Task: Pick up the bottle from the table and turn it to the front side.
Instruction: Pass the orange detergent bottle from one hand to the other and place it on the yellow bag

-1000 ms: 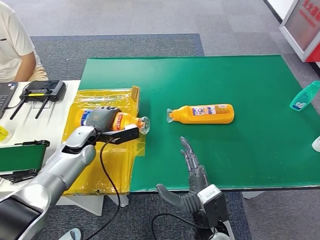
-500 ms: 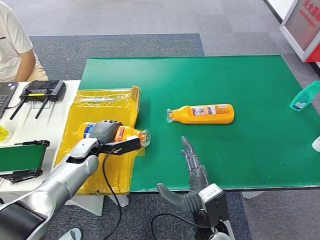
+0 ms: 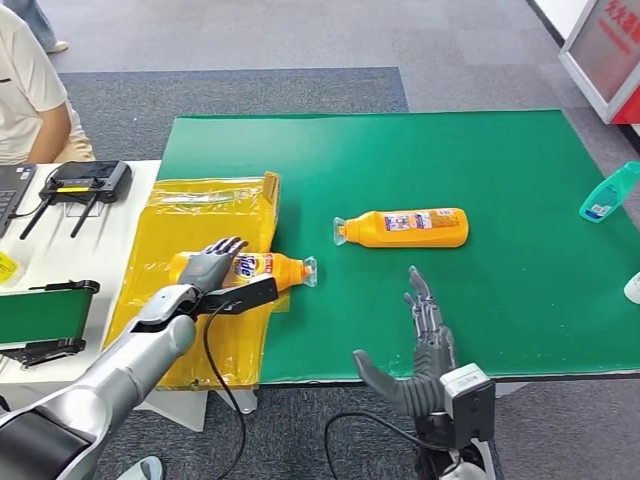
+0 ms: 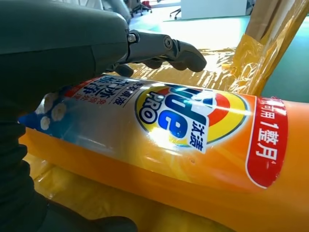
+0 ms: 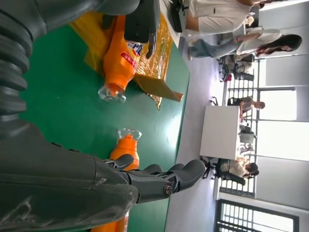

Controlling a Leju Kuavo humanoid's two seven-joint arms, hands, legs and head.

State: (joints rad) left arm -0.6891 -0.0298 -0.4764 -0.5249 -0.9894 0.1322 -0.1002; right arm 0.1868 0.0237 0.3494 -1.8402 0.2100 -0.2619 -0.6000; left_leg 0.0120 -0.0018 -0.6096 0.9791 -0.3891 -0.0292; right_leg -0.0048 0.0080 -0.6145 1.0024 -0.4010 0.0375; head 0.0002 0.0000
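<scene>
An orange detergent bottle (image 3: pixel 260 267) lies on its side on the yellow film (image 3: pixel 204 330), cap toward the green mat, its blue and yellow logo label facing up (image 4: pixel 175 140). My left hand (image 3: pixel 205 265) sits over the bottle's base end, its fingers (image 4: pixel 164 48) stretched out straight above the bottle and not wrapped around it. The bottle (image 5: pixel 122 53) also appears in the right wrist view. A second orange bottle (image 3: pixel 407 227) lies on the green mat (image 3: pixel 453 150). Near the table's front edge my right hand (image 3: pixel 423 335) is open with nothing in it.
A teal bottle (image 3: pixel 610 192) and a white object (image 3: pixel 632 288) lie at the mat's right edge. A black controller (image 3: pixel 84 180) and a laptop corner sit on the white table to the left, where a person (image 3: pixel 30 85) is seated.
The bottle came down onto the yellow film and turned label-up. My left hand's fingers opened off it. My right hand shifted to the right along the table's front edge.
</scene>
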